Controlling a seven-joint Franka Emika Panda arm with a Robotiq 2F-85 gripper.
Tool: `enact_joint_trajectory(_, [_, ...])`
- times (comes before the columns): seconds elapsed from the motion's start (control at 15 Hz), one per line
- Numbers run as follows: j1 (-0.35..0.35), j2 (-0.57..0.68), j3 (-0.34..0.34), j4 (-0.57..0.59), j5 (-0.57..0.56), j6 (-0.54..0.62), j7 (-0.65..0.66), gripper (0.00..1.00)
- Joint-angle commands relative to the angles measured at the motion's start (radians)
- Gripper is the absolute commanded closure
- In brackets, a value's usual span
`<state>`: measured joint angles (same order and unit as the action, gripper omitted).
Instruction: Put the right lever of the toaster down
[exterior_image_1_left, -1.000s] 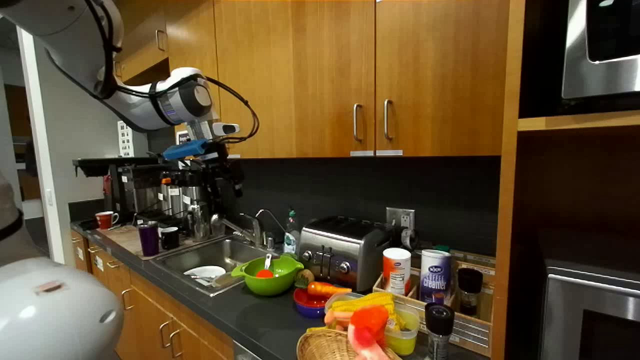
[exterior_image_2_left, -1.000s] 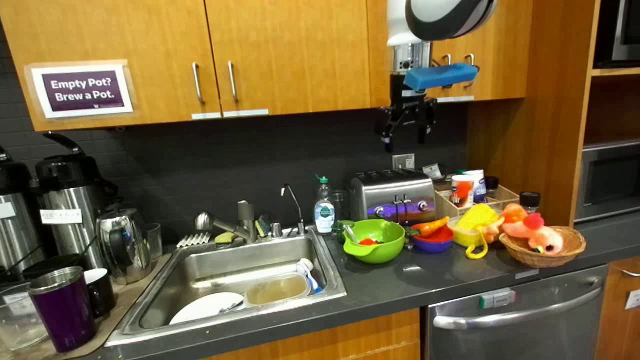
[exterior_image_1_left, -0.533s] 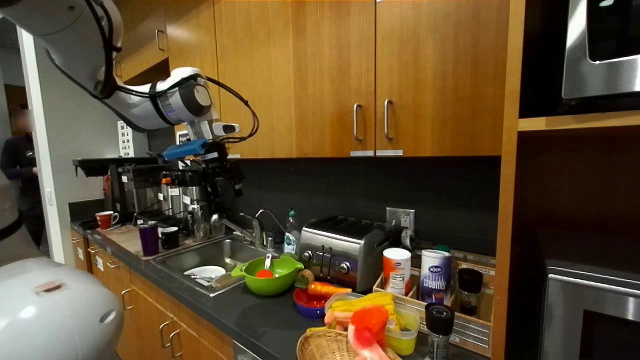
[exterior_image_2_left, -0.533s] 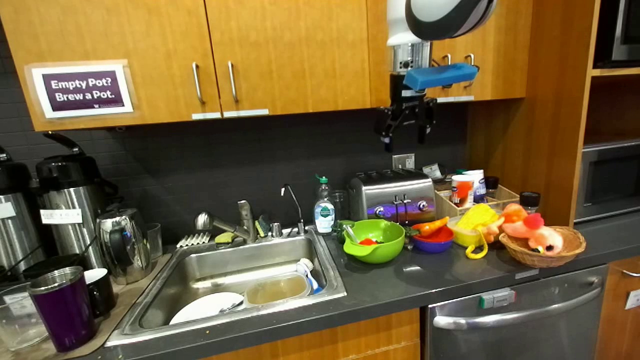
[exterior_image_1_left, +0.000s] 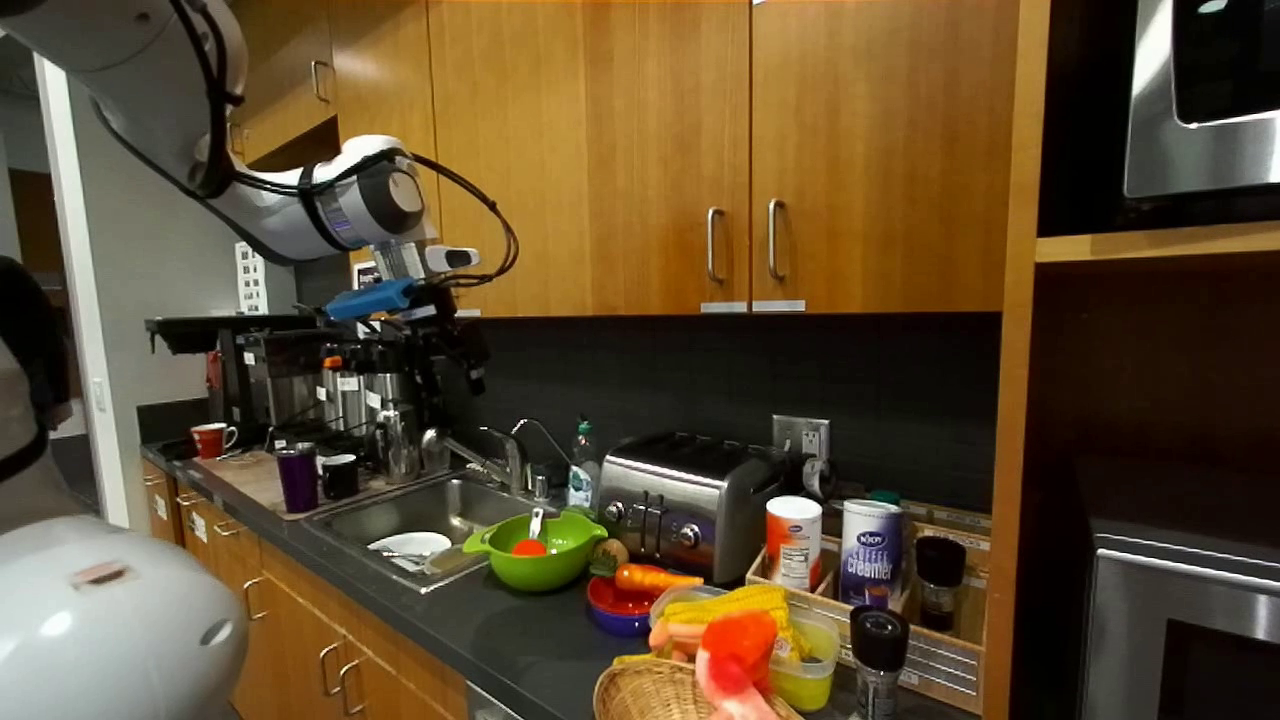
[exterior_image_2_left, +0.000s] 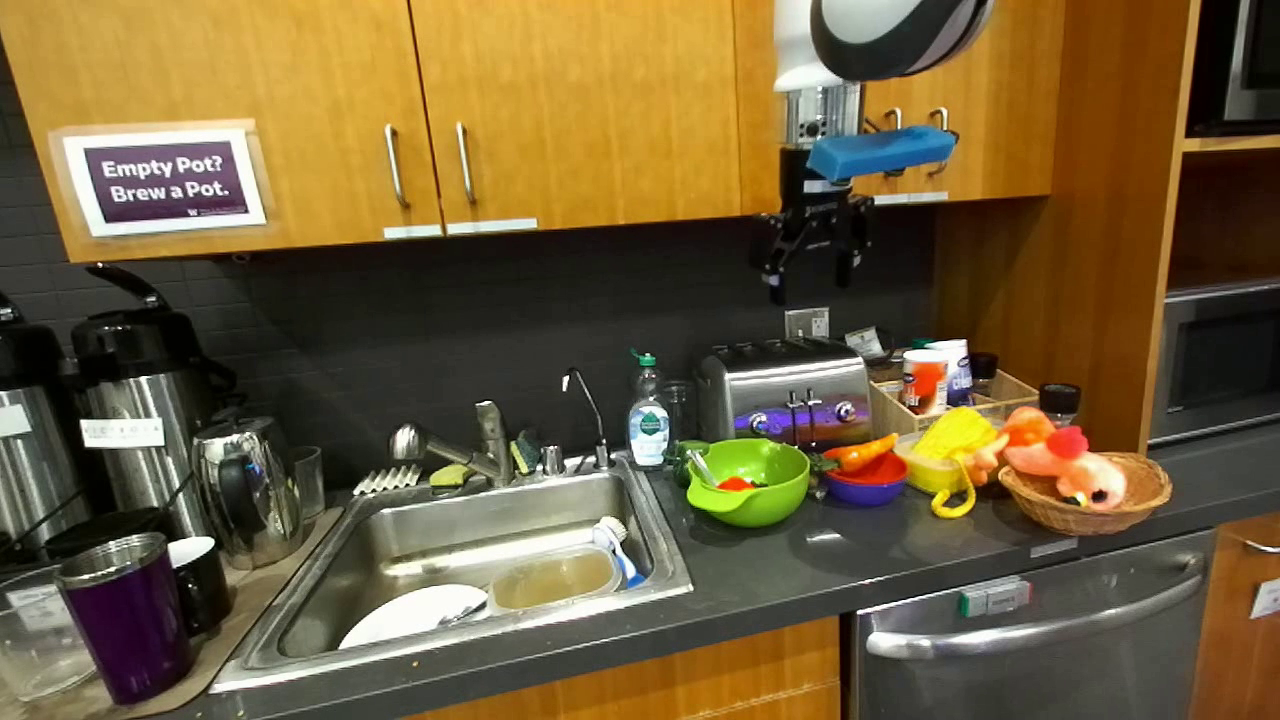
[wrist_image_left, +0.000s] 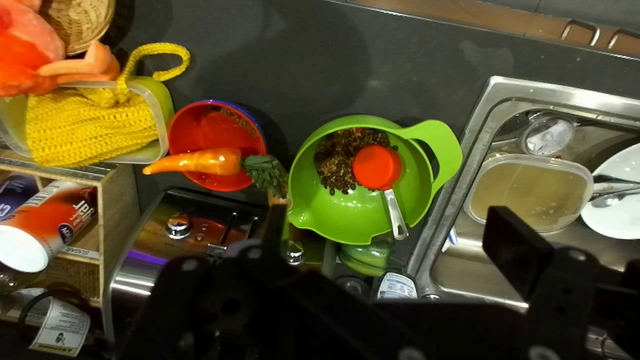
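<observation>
The silver toaster (exterior_image_1_left: 665, 480) stands against the dark back wall; it also shows in an exterior view (exterior_image_2_left: 800, 385) and the wrist view (wrist_image_left: 132, 282). Its front has two thin levers side by side between two round knobs. The right lever (exterior_image_2_left: 812, 400) looks to be near the top of its slot; a lever also shows in the wrist view (wrist_image_left: 216, 251). My gripper (exterior_image_2_left: 812, 282) is open and empty, pointing down, well above the counter and apart from the toaster. It also shows in an exterior view (exterior_image_1_left: 455, 385). A dark finger hides part of the toaster's front in the wrist view.
A green bowl (exterior_image_2_left: 745, 505) and a red and blue bowl (exterior_image_2_left: 865, 490) with a carrot stand before the toaster. A soap bottle (exterior_image_2_left: 649, 420) is at its left, a wooden box (exterior_image_2_left: 1000, 395) at its right. Cabinets (exterior_image_1_left: 590, 150) hang above.
The arm, the gripper and the toaster have not visibly moved. A person came into view in the background at the far left of an exterior view and is now a dark shape at its edge.
</observation>
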<state>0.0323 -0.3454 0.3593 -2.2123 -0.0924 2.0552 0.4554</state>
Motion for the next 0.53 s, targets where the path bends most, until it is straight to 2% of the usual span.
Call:
enact_joint_trajectory(0.0, [0.036,0.002,-0.025,-0.012,-0.038,0.011,-0.003,0.00])
enact_joint_trajectory(0.2, [0.034,-0.003,-0.017,-0.039,-0.114,0.044,0.015,0.00])
enact_joint_trajectory(0.47, [0.019,-0.008,-0.010,-0.090,-0.233,0.160,0.073,0.00])
